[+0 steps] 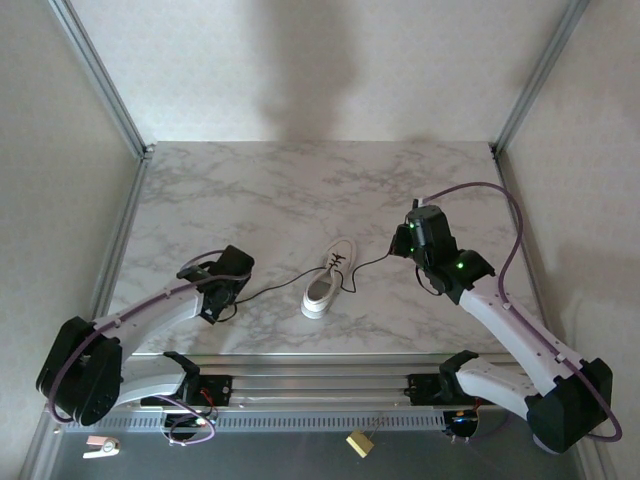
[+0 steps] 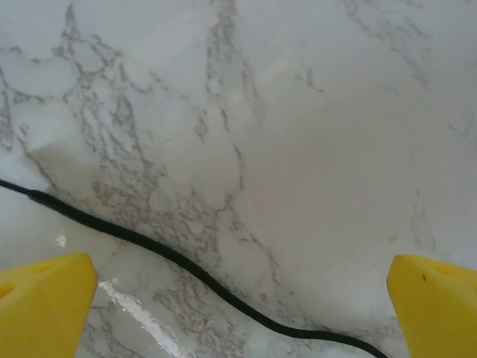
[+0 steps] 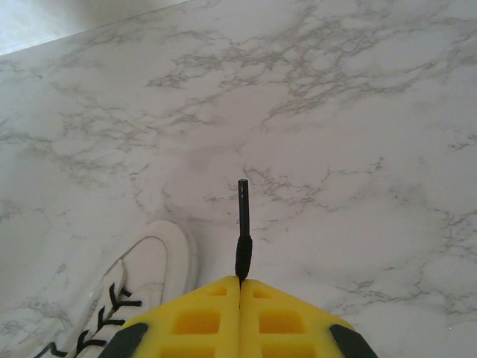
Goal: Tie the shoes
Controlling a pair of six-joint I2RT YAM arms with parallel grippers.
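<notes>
Though thin overhead, lace (image 3: 243, 250) in jaws

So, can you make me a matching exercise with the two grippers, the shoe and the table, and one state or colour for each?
Things:
1. left gripper
2. right gripper
3. shoe
4. table

Descriptions:
A. white, lying between both grippers
B. shut on a lace end
C. grey-veined marble
D. open over a loose lace

Pairs: 1-D, 2-B, 3-A, 4-C
</notes>
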